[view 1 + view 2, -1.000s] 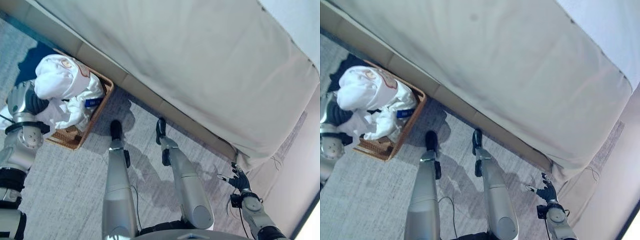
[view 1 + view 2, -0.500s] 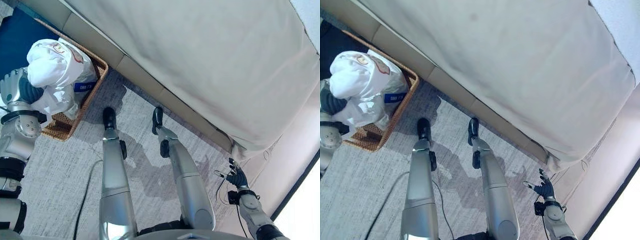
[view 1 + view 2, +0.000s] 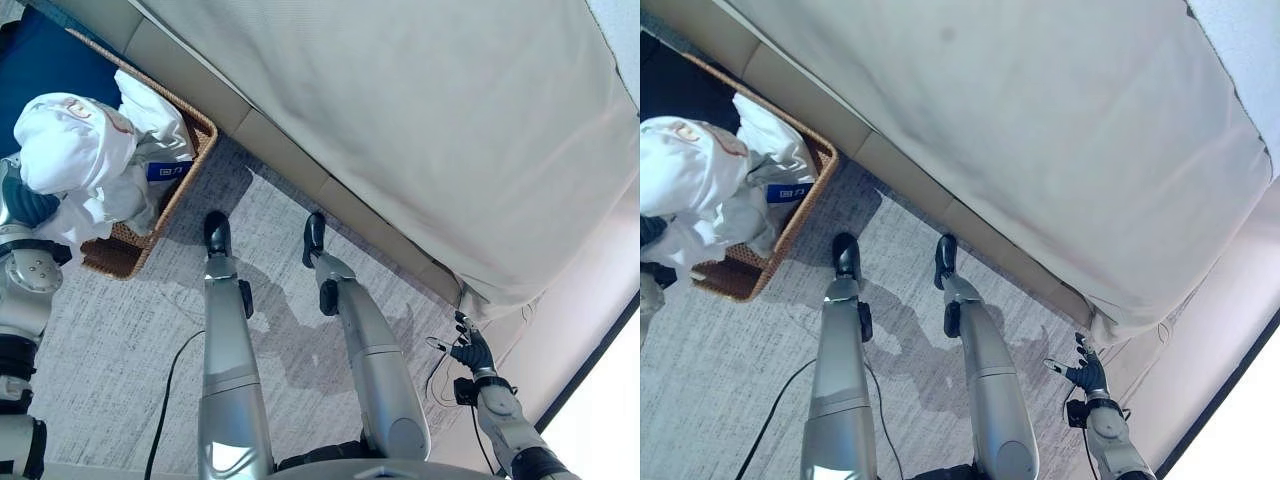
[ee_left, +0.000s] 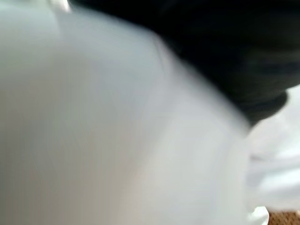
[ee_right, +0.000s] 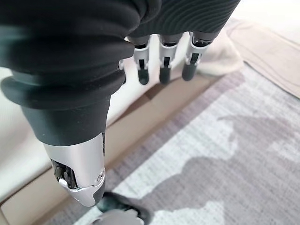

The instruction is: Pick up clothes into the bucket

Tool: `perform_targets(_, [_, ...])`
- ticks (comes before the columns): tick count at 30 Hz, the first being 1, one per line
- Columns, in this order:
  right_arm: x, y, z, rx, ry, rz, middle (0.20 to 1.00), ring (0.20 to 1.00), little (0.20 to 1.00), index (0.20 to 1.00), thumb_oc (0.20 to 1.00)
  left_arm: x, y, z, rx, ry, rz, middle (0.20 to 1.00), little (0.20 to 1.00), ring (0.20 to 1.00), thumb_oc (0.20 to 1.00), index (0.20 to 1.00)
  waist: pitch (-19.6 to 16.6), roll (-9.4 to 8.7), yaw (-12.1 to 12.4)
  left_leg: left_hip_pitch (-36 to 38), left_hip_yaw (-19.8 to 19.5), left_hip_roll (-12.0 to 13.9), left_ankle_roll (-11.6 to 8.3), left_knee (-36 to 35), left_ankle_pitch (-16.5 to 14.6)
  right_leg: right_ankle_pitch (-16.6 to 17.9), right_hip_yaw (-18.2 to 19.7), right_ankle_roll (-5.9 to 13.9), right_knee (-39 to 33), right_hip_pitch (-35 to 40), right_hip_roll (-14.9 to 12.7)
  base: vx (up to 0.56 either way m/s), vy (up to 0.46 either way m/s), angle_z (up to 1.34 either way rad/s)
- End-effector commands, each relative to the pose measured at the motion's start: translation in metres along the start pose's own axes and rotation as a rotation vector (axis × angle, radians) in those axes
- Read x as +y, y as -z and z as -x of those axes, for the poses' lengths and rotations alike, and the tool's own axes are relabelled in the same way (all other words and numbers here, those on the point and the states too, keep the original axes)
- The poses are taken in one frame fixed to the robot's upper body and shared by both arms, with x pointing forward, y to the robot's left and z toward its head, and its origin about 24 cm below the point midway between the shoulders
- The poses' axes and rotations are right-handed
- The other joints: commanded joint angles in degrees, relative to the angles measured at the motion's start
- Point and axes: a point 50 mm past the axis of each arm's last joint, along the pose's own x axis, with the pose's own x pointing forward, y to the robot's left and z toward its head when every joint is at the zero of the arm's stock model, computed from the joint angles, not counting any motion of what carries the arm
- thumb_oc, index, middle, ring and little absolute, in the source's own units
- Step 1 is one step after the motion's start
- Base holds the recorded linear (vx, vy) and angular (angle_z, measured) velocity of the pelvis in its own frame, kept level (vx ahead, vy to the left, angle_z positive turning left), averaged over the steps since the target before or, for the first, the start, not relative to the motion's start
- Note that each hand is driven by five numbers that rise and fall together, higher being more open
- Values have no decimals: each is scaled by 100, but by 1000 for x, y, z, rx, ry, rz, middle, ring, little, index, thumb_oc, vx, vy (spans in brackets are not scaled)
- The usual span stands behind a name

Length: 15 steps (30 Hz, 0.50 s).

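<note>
While cloth fills left wrist view, white clothes (image 3: 75, 160) overhang basket (image 3: 185, 165).

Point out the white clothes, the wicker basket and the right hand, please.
white clothes (image 3: 65, 145), left eye view, on the rounded bundle.
wicker basket (image 3: 190, 170), left eye view, on its woven rim.
right hand (image 3: 470, 352), left eye view, on its palm.

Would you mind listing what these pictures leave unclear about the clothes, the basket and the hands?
- Left hand: fingers hidden behind the white clothes in the left eye view, so its grasp is unclear.
- Left wrist view: blurred white cloth; no fingers discernible.
- Wicker basket: inside mostly hidden by clothes.
- Right hand: open, empty.
</note>
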Motion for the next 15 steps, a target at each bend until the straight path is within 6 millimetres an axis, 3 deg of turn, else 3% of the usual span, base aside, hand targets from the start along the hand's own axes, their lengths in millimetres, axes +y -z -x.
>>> perform_targets(1, [-10, 5, 7, -2, 9, 10, 1000, 1000, 1000, 1000, 1000, 42, -9, -19, -28, -205, 68, 1000, 1000, 1000, 1000, 1000, 95, -511, 217, 277, 24, -248, 219, 288, -546, 296, 166, 283, -700, 319, -142, -5, -19, 4])
perform_targets(10, [-8, 3, 5, -6, 2, 21, 1000, 1000, 1000, 1000, 1000, 42, -9, -22, -41, -181, -64, 1000, 1000, 1000, 1000, 1000, 95, -491, 235, 438, 54, -228, 197, 64, -447, 341, 131, 304, -790, 434, -175, -4, -8, 4])
perform_targets(15, [-8, 8, 6, 23, 6, 26, 1000, 1000, 1000, 1000, 1000, 24, -2, -10, -17, -112, -48, 1000, 1000, 1000, 1000, 1000, 95, -272, 328, 794, 133, -251, 194, -172, -326, 308, 173, 299, -731, 659, -239, -19, -9, 4])
